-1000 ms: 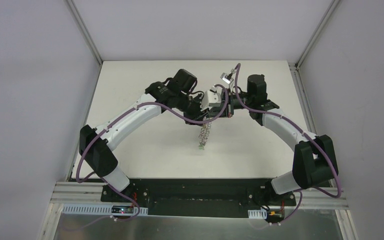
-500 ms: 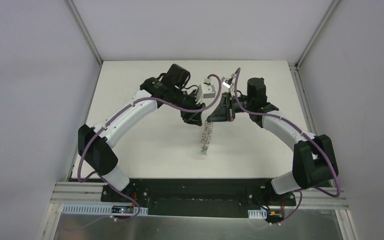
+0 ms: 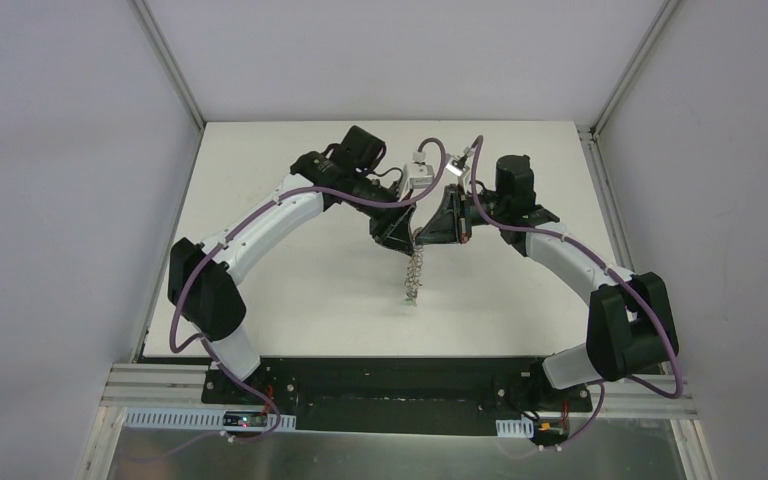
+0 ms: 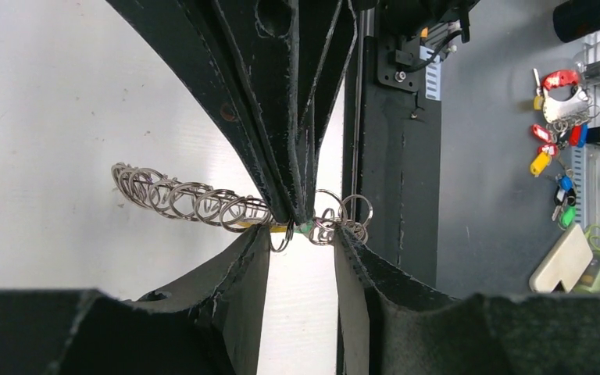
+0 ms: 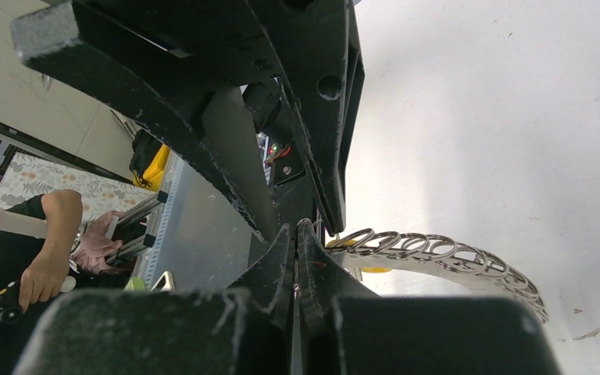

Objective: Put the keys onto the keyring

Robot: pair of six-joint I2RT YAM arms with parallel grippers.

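The keyring (image 3: 414,268), a chain of silver wire loops, hangs over the middle of the table. My right gripper (image 3: 428,234) is shut on its upper end. In the right wrist view the right gripper (image 5: 295,234) pinches the end, and the keyring (image 5: 445,254) curves away to the right with a yellow key head (image 5: 375,269) behind it. My left gripper (image 4: 303,234) is open, and its fingertips straddle that pinch without closing on it. The keyring (image 4: 187,201) hangs down toward the front. A yellow bit (image 4: 281,229) and a green bit (image 4: 306,227) of the keys show at the pinch.
The white table (image 3: 290,290) is walled at left, right and back. The black base rail (image 3: 390,385) runs along the near edge. Off the table, a bunch of coloured key tags (image 4: 555,148) hangs on a rack, and a person (image 5: 47,258) sits beyond.
The left gripper let go of the ring and opened. It drew off to the left, then came back close to the right gripper. The ring stays hanging from the shut right gripper.
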